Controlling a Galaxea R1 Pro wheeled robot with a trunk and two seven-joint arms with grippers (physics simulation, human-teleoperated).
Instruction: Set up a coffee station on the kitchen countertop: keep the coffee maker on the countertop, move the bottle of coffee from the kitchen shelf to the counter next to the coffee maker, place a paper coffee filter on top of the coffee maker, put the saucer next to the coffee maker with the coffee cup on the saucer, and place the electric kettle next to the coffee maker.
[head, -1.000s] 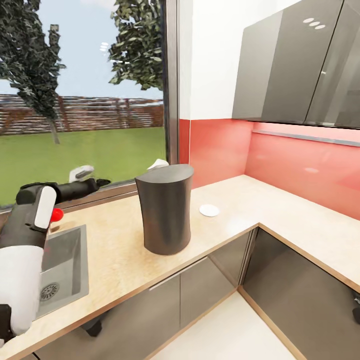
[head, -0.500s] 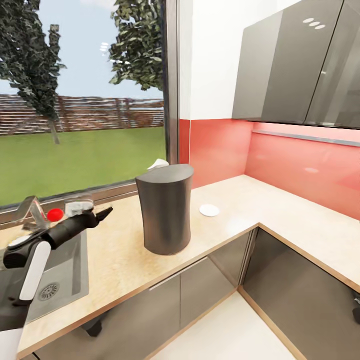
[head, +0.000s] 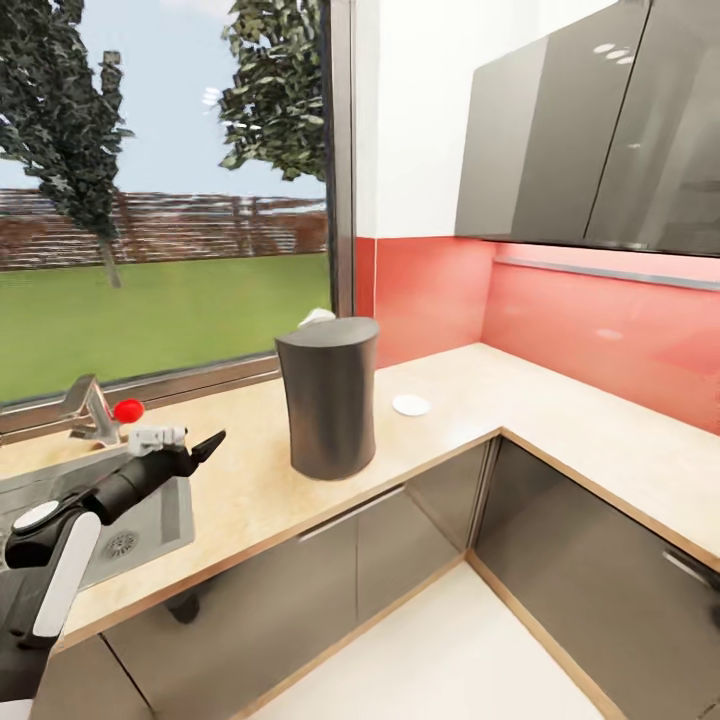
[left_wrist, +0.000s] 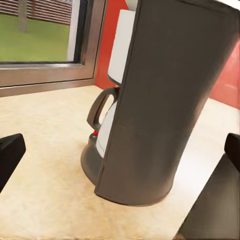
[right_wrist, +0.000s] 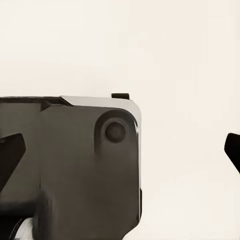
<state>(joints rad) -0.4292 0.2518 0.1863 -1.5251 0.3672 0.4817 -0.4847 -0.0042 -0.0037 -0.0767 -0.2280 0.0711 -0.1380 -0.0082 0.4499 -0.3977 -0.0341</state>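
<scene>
Left arm out over the sink (head: 130, 520), left claw (head: 205, 445) spread wide with nothing in it, aimed at the coffee maker (head: 328, 398) standing near the desk's (head: 250, 490) front edge. The risk is a nudge — one push from that arm and the tall drum tips or slides toward the drop. Behind it something white (head: 316, 318) peeks over its top; cup or filter, can't tell. Saucer (head: 411, 404) lies bare beside it, near the red wall. Further right the desk turns the corner — plenty of open room there. Right claw (right_wrist: 120, 150) looks parted too, empty, facing a dark box I can't name
</scene>
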